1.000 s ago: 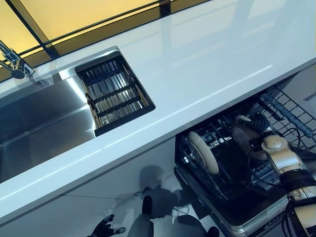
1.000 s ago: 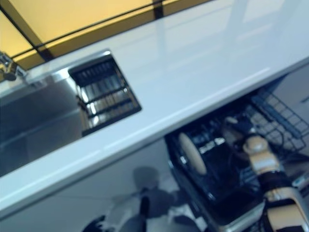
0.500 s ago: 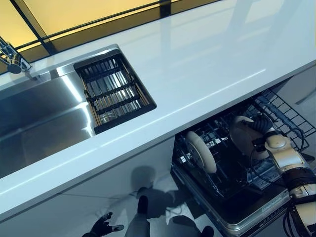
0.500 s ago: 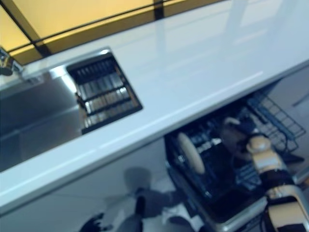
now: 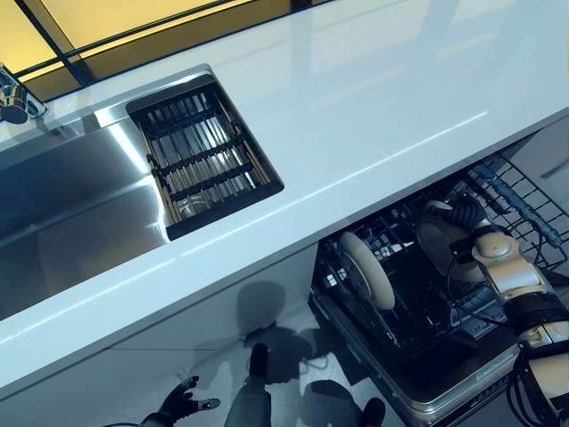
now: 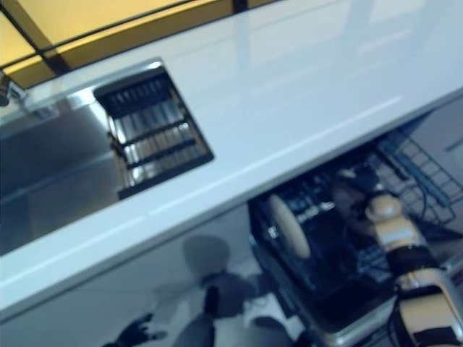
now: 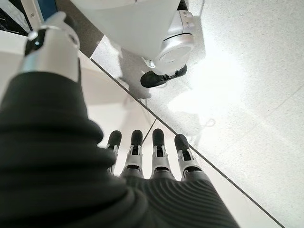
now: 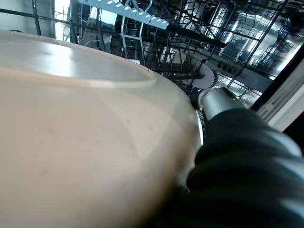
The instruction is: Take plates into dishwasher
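right hand: gripped a plate over the rack
left hand: hung loose, fingers straight
risk: plate might've clipped the racked plate at 9 o'clock

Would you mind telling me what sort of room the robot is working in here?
Most likely a home kitchen: a long white countertop holds a stainless steel sink with a black ribbed drain insert, and an open dishwasher rack below already has a round cream plate standing in it.
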